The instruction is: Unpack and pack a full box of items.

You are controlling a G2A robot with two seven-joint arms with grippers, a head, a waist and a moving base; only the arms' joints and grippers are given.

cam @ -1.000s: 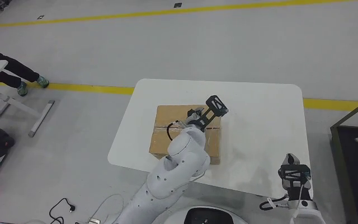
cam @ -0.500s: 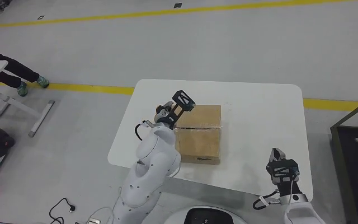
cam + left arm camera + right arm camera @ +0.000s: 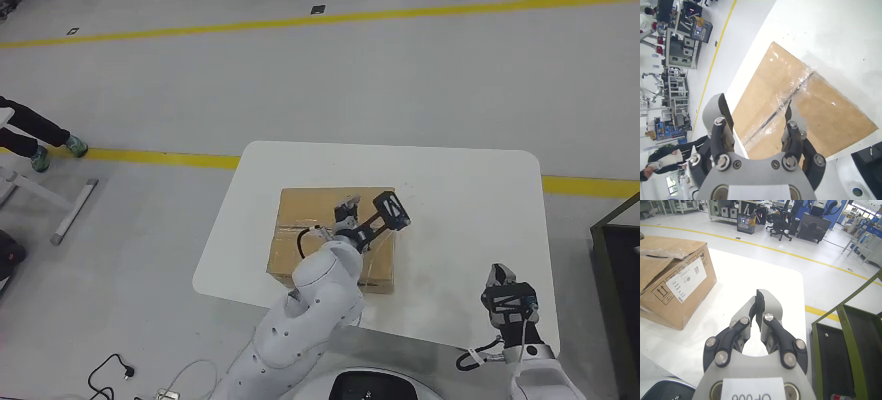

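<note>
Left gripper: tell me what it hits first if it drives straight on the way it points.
Most likely the top of the cardboard box, near its clear-taped seam. The left gripper is open and aimed down at it; its height above the box is unclear.

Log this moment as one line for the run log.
box: on table, flaps down | left gripper: open, above the box's taped seam | right gripper: shut, over table, apart from box
</note>
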